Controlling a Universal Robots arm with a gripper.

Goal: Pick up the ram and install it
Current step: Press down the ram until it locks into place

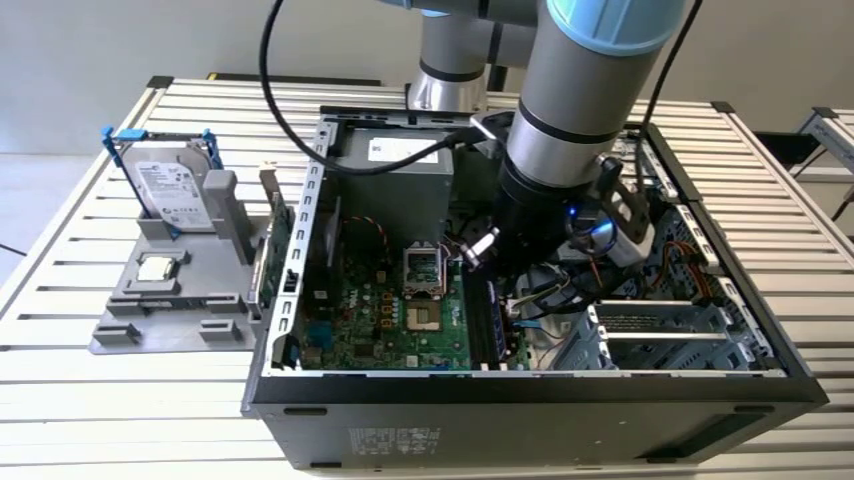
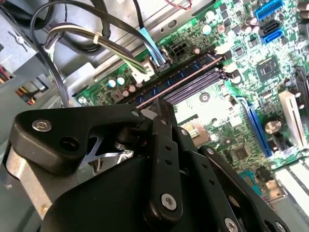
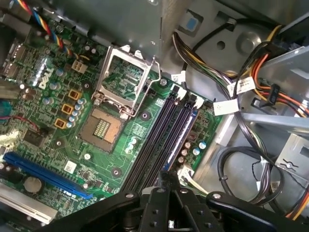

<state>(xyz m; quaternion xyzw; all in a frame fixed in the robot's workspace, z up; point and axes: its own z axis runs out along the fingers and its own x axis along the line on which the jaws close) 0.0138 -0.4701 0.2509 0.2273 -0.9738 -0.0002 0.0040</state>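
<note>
Inside the open computer case, my gripper reaches down to the memory slots on the green motherboard. The ram's top edge appears as a thin pale line along one slot, running away from my fingertips. My gripper looks shut on the ram's near part, its black fingers drawn close together at the slot. In the first wrist view my gripper sits at the near end of the slots. One face of the ram shows, blue with a row of dark chips.
An open, empty CPU socket lies beside the slots. Bundled cables and metal drive bays crowd the other side. On the exterior view's left, a grey holder carries a silver hard drive and a small square chip.
</note>
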